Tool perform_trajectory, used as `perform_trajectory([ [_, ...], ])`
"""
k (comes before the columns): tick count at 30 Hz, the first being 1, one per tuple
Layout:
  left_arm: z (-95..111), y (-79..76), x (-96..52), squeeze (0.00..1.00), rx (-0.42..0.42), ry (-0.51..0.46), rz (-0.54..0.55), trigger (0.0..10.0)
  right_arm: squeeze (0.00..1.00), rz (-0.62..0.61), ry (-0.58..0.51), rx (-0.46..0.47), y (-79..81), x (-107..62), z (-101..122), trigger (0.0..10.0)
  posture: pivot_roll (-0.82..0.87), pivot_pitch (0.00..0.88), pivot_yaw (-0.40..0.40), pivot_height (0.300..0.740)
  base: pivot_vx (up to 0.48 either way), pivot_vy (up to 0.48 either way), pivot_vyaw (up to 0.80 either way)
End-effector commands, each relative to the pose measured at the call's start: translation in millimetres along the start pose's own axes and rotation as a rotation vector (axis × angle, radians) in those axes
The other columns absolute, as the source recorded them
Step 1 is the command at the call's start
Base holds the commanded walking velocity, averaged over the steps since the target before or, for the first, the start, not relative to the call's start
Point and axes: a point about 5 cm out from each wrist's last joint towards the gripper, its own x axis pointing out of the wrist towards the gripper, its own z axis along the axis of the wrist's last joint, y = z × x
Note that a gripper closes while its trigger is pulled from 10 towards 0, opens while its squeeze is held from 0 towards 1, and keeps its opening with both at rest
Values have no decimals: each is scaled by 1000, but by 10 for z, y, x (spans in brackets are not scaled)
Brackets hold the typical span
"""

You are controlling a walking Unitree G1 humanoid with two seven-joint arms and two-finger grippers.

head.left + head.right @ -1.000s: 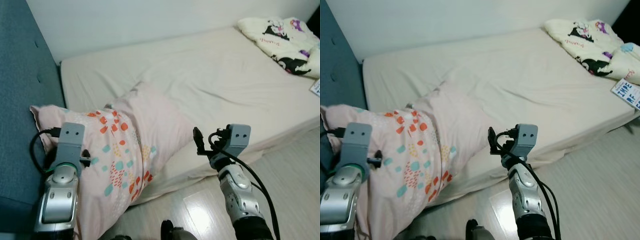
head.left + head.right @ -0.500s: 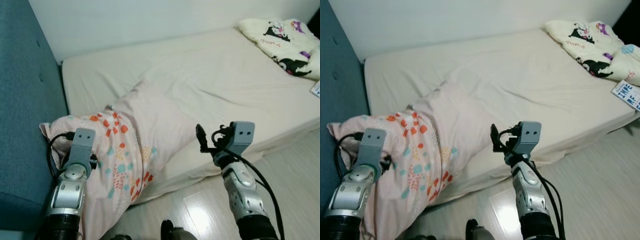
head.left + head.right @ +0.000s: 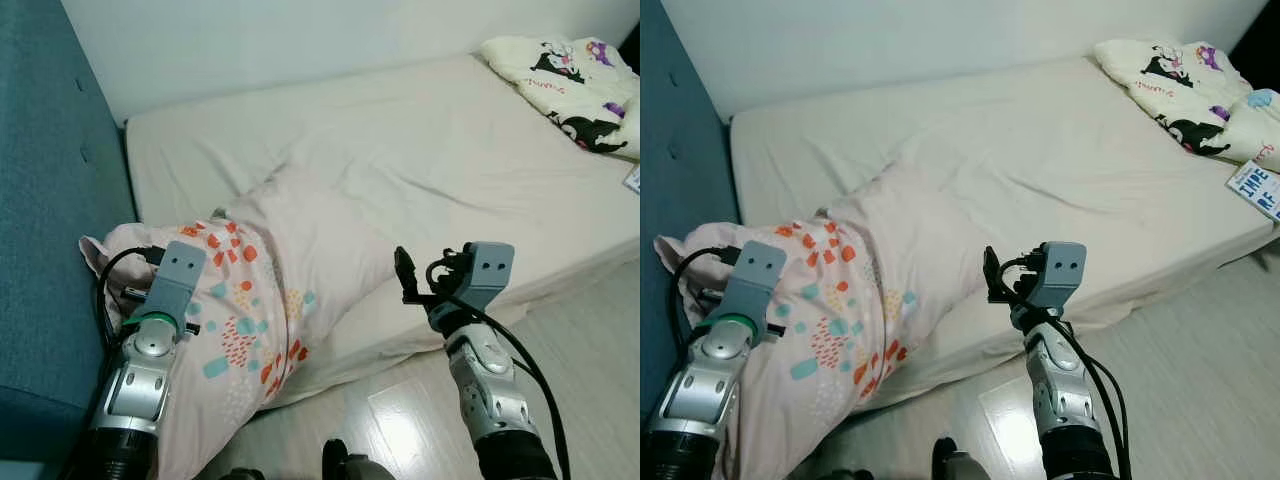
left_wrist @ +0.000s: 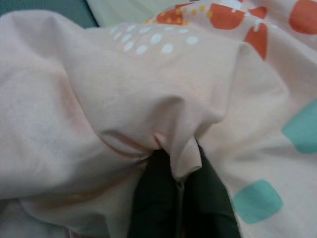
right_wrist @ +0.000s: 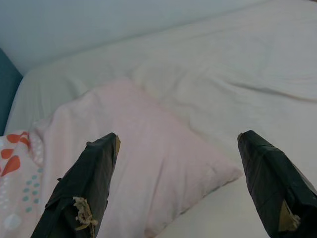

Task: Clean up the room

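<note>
Cream-sheeted bed (image 3: 420,150) with pink pillow (image 3: 300,250) and cartoon-print blanket (image 3: 565,75) on top

- The left arm (image 3: 135,380) reaches forward and up at the robot's left, its silver forearm rising to a grey wrist block.
- The left gripper (image 4: 179,191) is closed, its two black fingers (image 4: 153,196) pressed together with a fold of cloth pinched between them.
- The right arm (image 3: 490,400) rises at the robot's right, forearm nearly upright, black cables looping along it.
- The right gripper (image 5: 181,186) is held in the air with its fingers (image 5: 86,186) spread wide and nothing between them.
</note>
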Motion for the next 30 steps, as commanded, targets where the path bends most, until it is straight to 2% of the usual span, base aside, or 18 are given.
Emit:
perform_trajectory([
  [1,-16,-23,-55,0,38,-38,-35,0,0,-33,18,5,-81,-58,-42,10000,-8,199,-3,740,0,0,0],
  [5,12,-6,-79,0,56,-70,-44,0,0,-37,18,4,-91,-57,-40,10000,-7,199,-2,740,0,0,0],
  [9,243,14,-121,0,64,-183,-60,0,0,-44,14,4,-95,-46,-29,10000,-8,196,-2,740,0,0,0],
  [10,243,14,-121,0,64,-183,-60,0,0,-44,14,4,-95,-46,-29,10000,-8,196,-2,740,0,0,0],
  [12,611,-24,-151,0,-6,-335,-89,0,0,-46,7,4,-92,-34,-14,10000,-12,193,-3,740,0,0,0],
  [13,611,-24,-151,0,-6,-335,-89,0,0,-46,7,4,-92,-34,-14,10000,-12,193,-3,740,0,0,0],
  [14,877,-15,-187,0,-64,-443,-89,1176,0,-48,4,3,-95,-25,-3,10000,-19,187,-3,740,0,0,0],
  [15,1120,11,-230,0,-113,-541,-85,10000,0,-50,0,2,-99,-19,8,10000,-19,187,-3,740,0,0,0],
  [16,1361,59,-276,0,-172,-633,-75,10000,0,-53,-3,2,-106,-14,16,10000,-22,184,-5,740,0,0,0],
  [18,1768,180,-372,0,-232,-793,-38,10000,0,-56,-6,0,-118,-6,25,10000,-21,182,-6,740,0,0,0],
  [22,2383,429,-619,0,-311,-1055,4,10000,0,-54,-8,-5,-118,10,36,10000,-31,171,-6,740,0,0,0],
  [23,2383,429,-619,0,-311,-1055,4,10000,0,-54,-8,-5,-118,10,36,10000,-31,171,-6,740,0,0,0],
  [24,2625,517,-782,0,-263,-1205,16,10000,0,-47,-7,-11,-118,12,42,10000,-31,169,-6,740,0,0,0],
  [25,2625,517,-782,0,-263,-1205,16,10000,0,-47,-7,-11,-118,12,42,10000,-31,169,-6,740,0,0,0],
  [26,2692,532,-839,0,-232,-1257,16,10000,0,-43,-5,-15,-119,12,43,10000,-31,169,-6,740,0,0,0],
  [27,2781,545,-919,0,-136,-1339,29,10000,0,-39,-3,-57,-145,5,51,10000,-33,165,-1,740,0,0,0],
  [28,2799,549,-933,0,-111,-1358,36,10000,0,-41,-3,-73,-160,3,54,10000,-33,165,-1,740,0,0,0],
  [30,2822,575,-955,0,-117,-1380,23,10000,0,-76,-8,-128,-282,-8,102,10000,-33,165,-1,740,0,0,0],
])
